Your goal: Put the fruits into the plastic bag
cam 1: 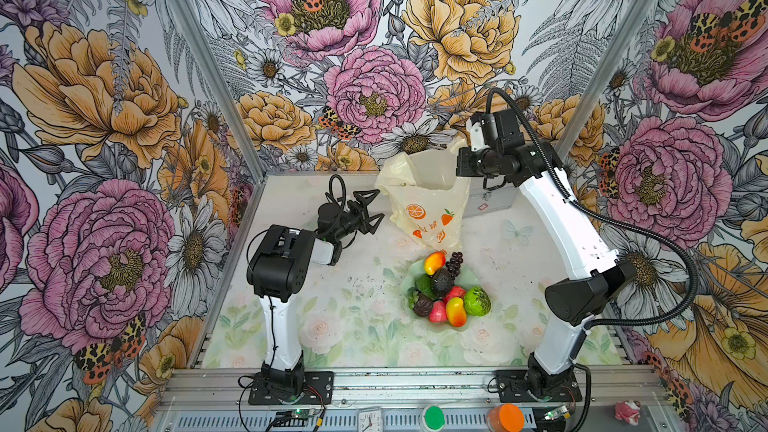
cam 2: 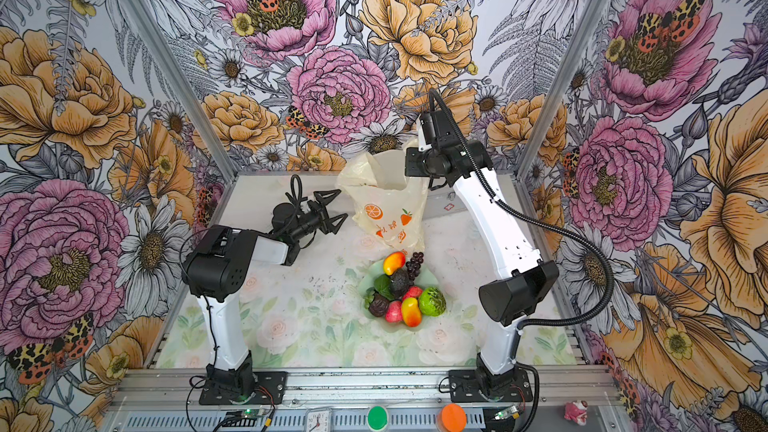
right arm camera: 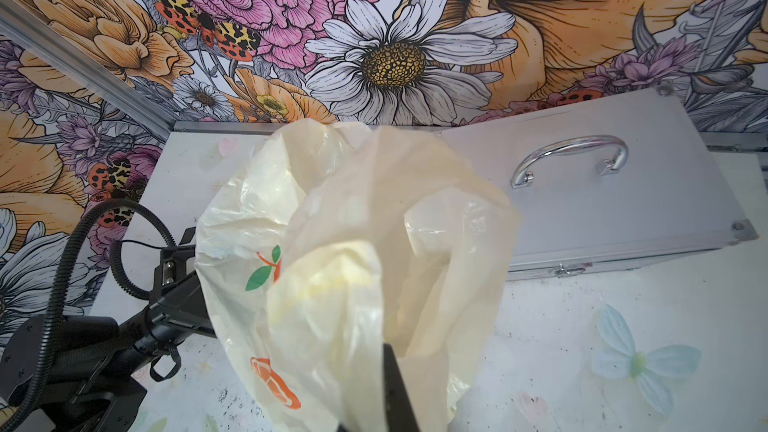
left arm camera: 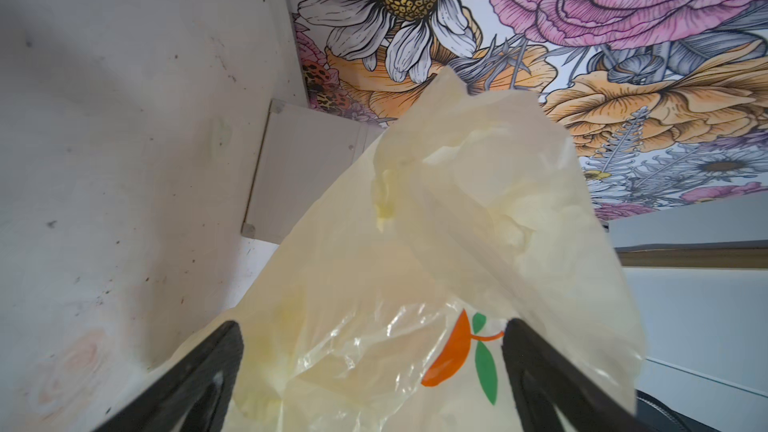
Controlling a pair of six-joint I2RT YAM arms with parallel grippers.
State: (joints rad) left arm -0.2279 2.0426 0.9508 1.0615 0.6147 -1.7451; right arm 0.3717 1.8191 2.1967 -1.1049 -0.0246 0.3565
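The plastic bag point(cam 1: 424, 205) point(cam 2: 388, 209) hangs upright at the back middle of the table, cream with orange fruit prints. My right gripper point(right arm camera: 388, 351) is shut on the bag's point(right arm camera: 353, 263) upper edge and holds it up; in both top views its fingers are hidden behind the wrist. My left gripper point(cam 1: 381, 203) point(left arm camera: 372, 326) stands open right at the bag's point(left arm camera: 436, 243) left side, gripping nothing. The fruits lie heaped on a pale green dish point(cam 1: 471, 274) in front of the bag: two mangoes point(cam 1: 434, 262), grapes point(cam 1: 455, 263), an avocado point(cam 1: 441, 281), a bumpy green fruit point(cam 1: 477, 301) and red apples point(cam 1: 437, 312).
A silver metal case point(right arm camera: 602, 201) point(cam 1: 490, 201) with a handle lies against the back wall behind the bag. Flowered walls close in the left, back and right sides. Green point(cam 1: 433, 417) and orange point(cam 1: 506, 417) buttons sit on the front rail.
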